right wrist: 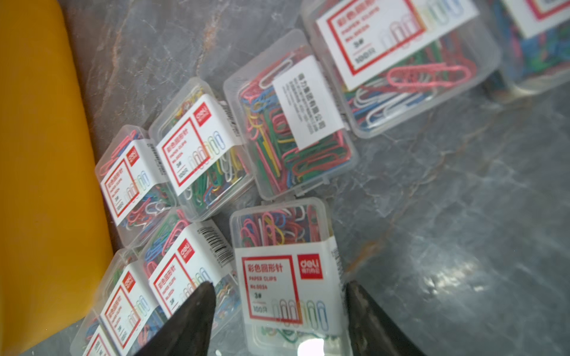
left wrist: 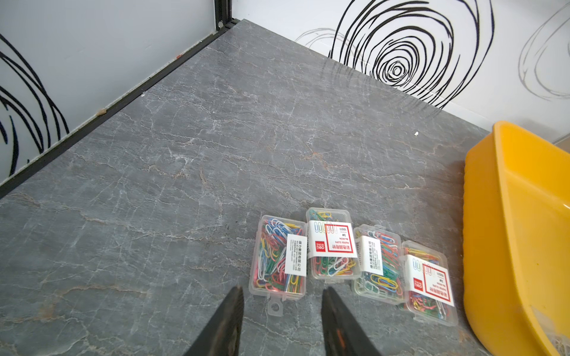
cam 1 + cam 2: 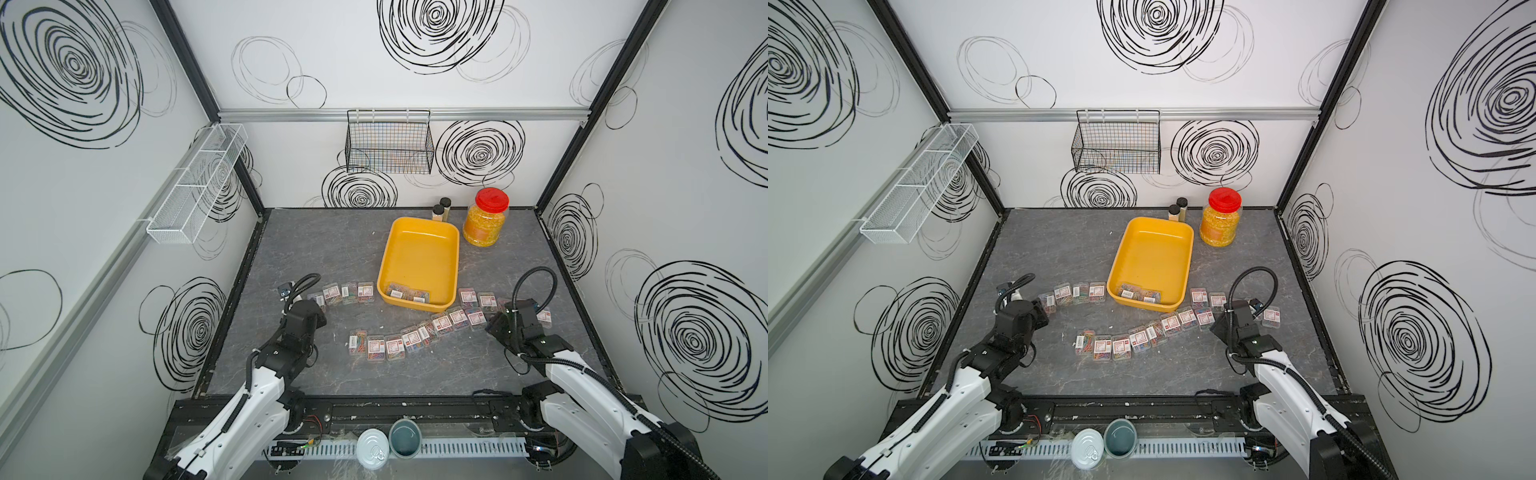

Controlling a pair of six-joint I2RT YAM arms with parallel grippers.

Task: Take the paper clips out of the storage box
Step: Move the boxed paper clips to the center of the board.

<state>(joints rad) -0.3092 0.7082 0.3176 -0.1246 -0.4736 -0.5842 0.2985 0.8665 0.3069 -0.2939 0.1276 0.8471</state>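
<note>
Though skewed, storage box (image 3: 419, 257) lengthwise front-to-back

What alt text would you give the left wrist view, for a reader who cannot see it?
Four clear cases of coloured paper clips lie in a row on the grey marbled table, beside the yellow storage box. The left gripper's two black fingers stand apart near the end case, holding nothing.

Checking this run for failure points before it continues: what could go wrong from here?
1. The right gripper straddles a case lying close beside its neighbour; a finger could snag that neighbour.
2. The last cases in the yellow tray lie together against its near wall, so a grasp may hit the wall or lift both.
</note>
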